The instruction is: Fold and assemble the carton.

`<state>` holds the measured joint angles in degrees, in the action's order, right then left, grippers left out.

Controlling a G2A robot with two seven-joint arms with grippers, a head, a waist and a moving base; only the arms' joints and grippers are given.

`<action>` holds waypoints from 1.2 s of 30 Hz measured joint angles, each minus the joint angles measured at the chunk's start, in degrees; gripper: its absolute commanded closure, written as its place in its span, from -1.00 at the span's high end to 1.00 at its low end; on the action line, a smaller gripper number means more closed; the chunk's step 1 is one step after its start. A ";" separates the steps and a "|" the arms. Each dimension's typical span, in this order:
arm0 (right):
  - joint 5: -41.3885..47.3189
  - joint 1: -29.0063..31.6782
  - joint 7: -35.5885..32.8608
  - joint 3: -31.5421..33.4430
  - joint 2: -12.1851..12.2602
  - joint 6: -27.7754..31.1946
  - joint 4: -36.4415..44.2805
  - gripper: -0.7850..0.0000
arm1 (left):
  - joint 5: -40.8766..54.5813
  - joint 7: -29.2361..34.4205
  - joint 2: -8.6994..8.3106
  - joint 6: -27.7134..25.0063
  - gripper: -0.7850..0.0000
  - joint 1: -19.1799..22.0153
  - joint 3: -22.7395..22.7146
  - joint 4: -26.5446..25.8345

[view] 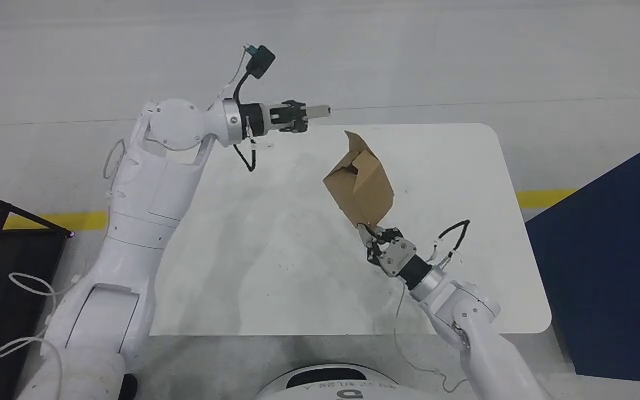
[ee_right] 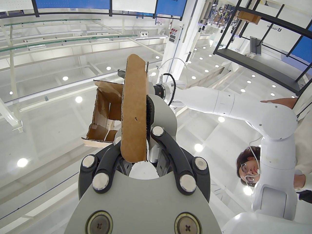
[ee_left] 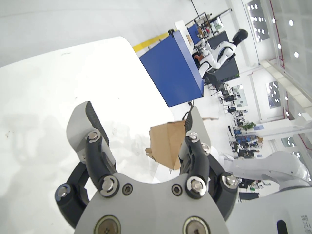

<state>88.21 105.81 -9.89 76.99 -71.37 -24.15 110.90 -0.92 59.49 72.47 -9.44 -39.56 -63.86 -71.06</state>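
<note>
A brown cardboard carton (view: 360, 180), partly folded with loose flaps, is held up above the white table (view: 250, 250) right of its middle. My right gripper (view: 377, 238) is shut on a flap at the carton's near lower edge; in the right wrist view that flap (ee_right: 134, 113) stands between the jaws, with the carton's open inside (ee_right: 104, 115) beside it. My left gripper (view: 318, 110) hangs open over the table's far edge, apart from the carton and to its left. In the left wrist view the carton (ee_left: 167, 142) lies beyond the open fingers (ee_left: 93, 118).
A dark blue partition (view: 595, 270) stands off the table's right side. A yellow floor line (view: 545, 197) runs behind it. The table's left and near parts are bare white surface.
</note>
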 measured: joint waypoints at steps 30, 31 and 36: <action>4.13 0.07 2.88 1.36 0.33 0.48 -1.70 -1.00 | 5.99 13.52 3.43 -9.14 0.07 9.97 13.45 7.66; 4.22 -0.05 3.06 1.27 0.33 0.45 -1.82 -1.00 | 5.47 13.39 3.35 -9.04 0.11 9.89 13.49 7.35; 4.65 -0.31 3.68 1.13 0.33 0.68 -2.16 -1.00 | 3.65 13.37 3.03 -8.86 0.61 9.68 13.55 6.33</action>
<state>92.85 105.50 -6.21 78.12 -71.04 -23.47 108.74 2.72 72.86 75.50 -18.30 -29.88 -50.31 -64.73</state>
